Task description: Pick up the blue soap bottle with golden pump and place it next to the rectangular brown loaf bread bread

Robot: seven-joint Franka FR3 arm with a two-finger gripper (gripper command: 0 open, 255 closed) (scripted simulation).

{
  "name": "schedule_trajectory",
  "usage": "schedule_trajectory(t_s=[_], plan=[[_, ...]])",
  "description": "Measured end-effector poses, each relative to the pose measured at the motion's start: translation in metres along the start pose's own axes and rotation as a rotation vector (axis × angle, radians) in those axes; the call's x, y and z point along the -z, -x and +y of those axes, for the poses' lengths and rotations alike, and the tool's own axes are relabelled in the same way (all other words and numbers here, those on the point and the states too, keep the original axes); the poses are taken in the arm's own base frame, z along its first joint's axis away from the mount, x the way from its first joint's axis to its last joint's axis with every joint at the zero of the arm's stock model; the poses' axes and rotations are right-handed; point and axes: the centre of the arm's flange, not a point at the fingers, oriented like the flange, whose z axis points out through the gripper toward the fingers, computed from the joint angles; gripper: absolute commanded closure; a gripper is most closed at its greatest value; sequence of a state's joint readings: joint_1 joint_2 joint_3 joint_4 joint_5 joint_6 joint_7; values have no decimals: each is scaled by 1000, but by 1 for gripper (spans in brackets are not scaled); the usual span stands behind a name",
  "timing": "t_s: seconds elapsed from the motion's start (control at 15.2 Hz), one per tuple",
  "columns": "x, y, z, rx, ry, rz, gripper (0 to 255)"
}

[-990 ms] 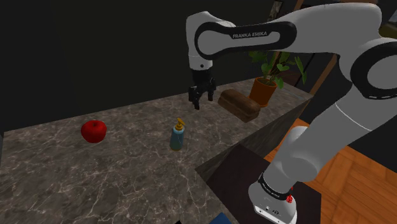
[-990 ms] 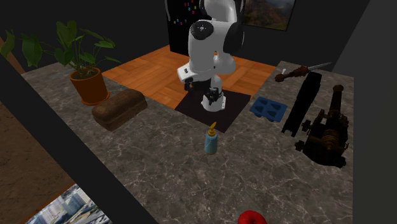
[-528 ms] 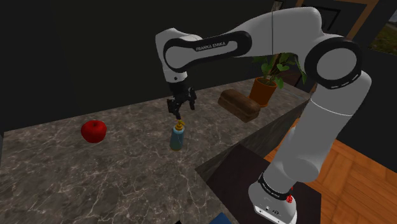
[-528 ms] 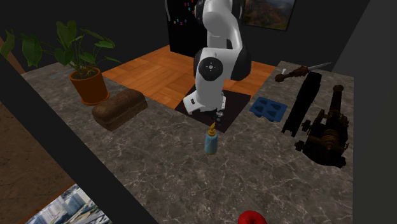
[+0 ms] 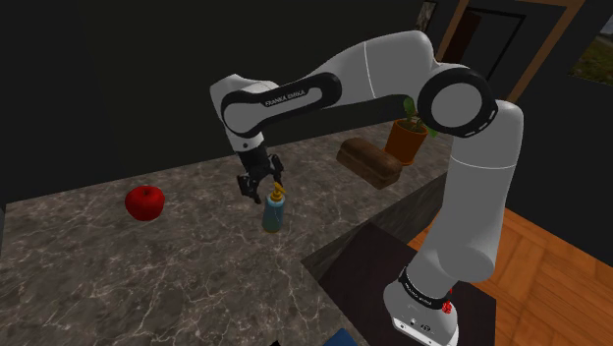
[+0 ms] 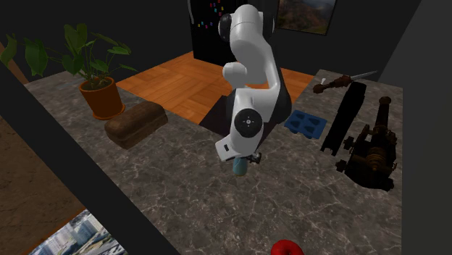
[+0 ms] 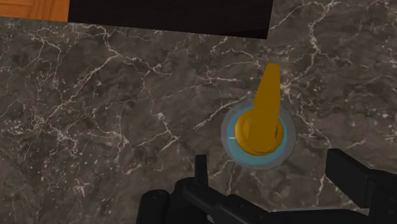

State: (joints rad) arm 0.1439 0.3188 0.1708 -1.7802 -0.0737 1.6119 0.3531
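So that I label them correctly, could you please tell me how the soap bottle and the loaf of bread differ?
The soap bottle is blue with a golden pump; the loaf is plain brown. The soap bottle stands upright and slim; the loaf lies flat and is bulkier. The open gripper hovers just above the soap bottle; the loaf sits apart, beside the potted plant. Both rest on the dark marbled counter.

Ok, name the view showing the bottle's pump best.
Wrist view: it looks straight down on the golden pump, unobstructed. Shoulder view shows the bottle side-on, gripper crowding the pump. In the second exterior view the arm hides it, leaving the blue body.
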Motion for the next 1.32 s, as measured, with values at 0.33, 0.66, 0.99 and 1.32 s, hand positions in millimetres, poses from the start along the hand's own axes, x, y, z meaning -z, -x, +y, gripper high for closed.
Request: schedule_trajectory(t_s=[0.33,0.66,0.99,1.32], plan=[[-23,-2,-1,0,1,-1,0],[-29,-2,-1,0,1,-1,0],[-29,-2,-1,0,0,0,255],[-29,-2,-1,1,0,-1,255]])
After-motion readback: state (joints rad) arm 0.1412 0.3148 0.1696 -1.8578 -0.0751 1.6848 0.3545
